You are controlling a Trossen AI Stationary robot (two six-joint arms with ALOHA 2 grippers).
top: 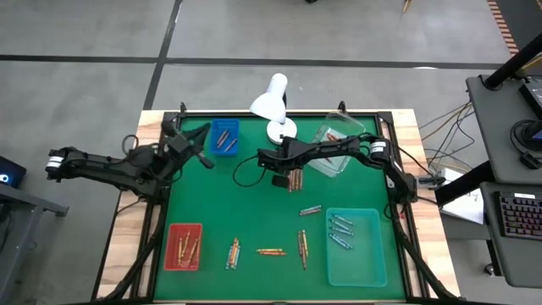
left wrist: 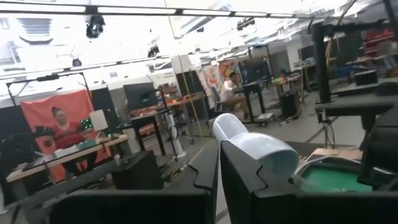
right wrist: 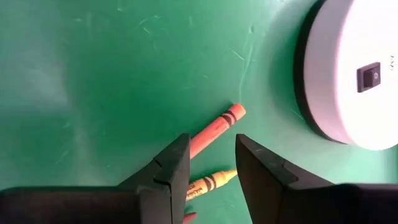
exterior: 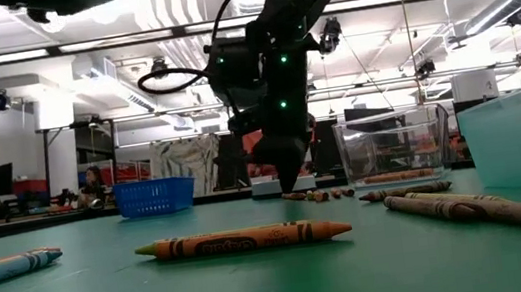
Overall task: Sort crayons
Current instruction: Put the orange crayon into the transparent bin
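Crayons lie scattered on the green mat: a cluster [top: 295, 180] near the middle and more along the near side [top: 271, 252]. My right gripper [top: 279, 178] points steeply down over the cluster, open. In its wrist view an orange-red crayon [right wrist: 214, 130] and a yellow crayon [right wrist: 208, 182] lie on the mat, running in between its fingers [right wrist: 211, 165]; no touch shows. My left gripper [top: 199, 148] hangs raised beside the blue tray [top: 224, 135], shut with nothing in it [left wrist: 219, 180].
A white lamp [top: 273, 106] stands at the far middle, its base [right wrist: 354, 68] close by my right gripper. A clear container [top: 339, 148] sits far right, a red tray [top: 185, 246] near left and a pale blue-green tray [top: 356, 246] near right, each holding crayons.
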